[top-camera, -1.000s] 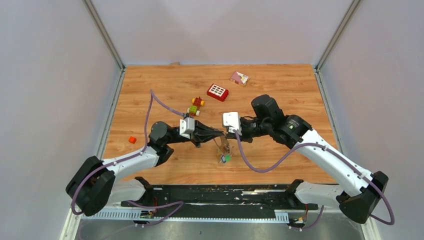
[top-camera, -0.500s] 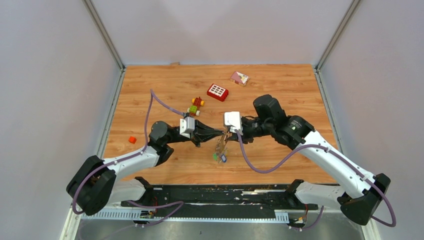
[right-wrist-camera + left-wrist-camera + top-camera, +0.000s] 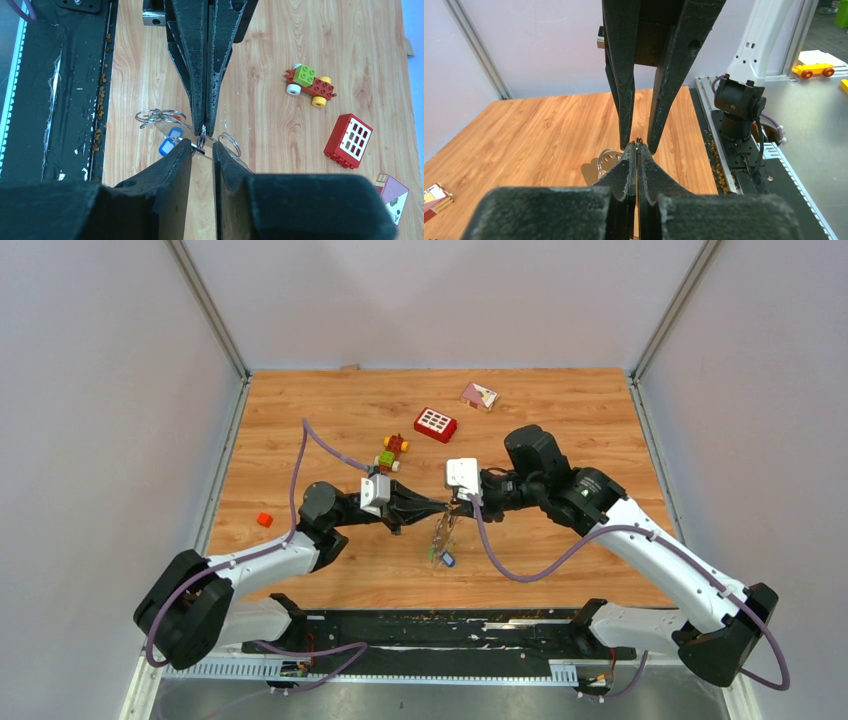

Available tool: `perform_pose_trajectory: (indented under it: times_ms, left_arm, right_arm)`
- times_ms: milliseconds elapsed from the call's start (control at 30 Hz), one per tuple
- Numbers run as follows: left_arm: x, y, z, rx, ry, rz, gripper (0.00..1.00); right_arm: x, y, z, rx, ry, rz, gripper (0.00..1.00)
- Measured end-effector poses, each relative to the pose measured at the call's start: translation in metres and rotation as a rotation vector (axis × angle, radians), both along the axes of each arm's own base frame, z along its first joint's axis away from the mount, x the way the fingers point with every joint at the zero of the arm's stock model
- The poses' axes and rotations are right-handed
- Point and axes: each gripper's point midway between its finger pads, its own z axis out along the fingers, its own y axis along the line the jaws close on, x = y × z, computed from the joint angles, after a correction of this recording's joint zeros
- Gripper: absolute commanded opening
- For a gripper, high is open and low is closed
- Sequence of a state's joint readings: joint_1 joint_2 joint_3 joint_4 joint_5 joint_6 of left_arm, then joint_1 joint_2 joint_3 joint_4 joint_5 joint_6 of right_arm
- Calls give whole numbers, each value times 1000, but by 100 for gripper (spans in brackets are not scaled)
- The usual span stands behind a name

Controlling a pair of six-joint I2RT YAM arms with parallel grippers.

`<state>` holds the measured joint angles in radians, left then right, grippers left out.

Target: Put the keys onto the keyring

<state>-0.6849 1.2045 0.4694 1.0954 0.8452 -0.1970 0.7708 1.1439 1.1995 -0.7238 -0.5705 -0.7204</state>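
My left gripper [image 3: 445, 508] is shut on the thin grey metal keyring [image 3: 202, 139], seen edge-on at its tips, which also shows in the left wrist view [image 3: 639, 140]. Keys with blue tags [image 3: 166, 146] hang from it; in the top view the bunch [image 3: 441, 555] dangles below the two grippers. More small rings with green and red tags [image 3: 155, 116] lie beside them. My right gripper [image 3: 458, 505] faces the left one tip to tip. It is open, its fingers [image 3: 624, 100] flanking the left tips and the ring. Another wire hoop [image 3: 230, 145] shows beside the right finger.
A red brick with white squares [image 3: 436, 424] and a red-yellow-green block toy [image 3: 391, 453] lie behind the grippers. A small red cube [image 3: 264, 520] is at the left. A pink-roofed piece [image 3: 479, 396] lies near the back. The black base rail [image 3: 440, 635] runs along the near edge.
The hanging keys have swung a little to the left. The right gripper has shifted slightly up and toward the left gripper's tips. The left gripper stays shut on the ring.
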Motion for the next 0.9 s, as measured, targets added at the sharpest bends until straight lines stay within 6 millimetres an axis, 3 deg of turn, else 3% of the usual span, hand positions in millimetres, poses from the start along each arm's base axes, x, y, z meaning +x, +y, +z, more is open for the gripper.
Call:
perform_pose_trajectory:
  times_ms: [200, 300, 533, 767, 900]
  left_arm:
    - [0, 0, 0, -1, 1, 0, 0]
    - [0, 0, 1, -2, 2, 0, 0]
    - [-1, 0, -1, -1, -5, -5, 0]
    - [2, 1, -4, 18, -65, 19, 38]
    - [8, 0, -7, 58, -89, 39, 50]
  right_arm:
    - [1, 3, -6, -8, 25, 1, 11]
    - [1, 3, -6, -7, 26, -1, 1]
    - [2, 3, -6, -10, 25, -4, 0]
    - [4, -4, -4, -80, 26, -11, 0]
    - [12, -9, -3, -150, 13, -35, 0]
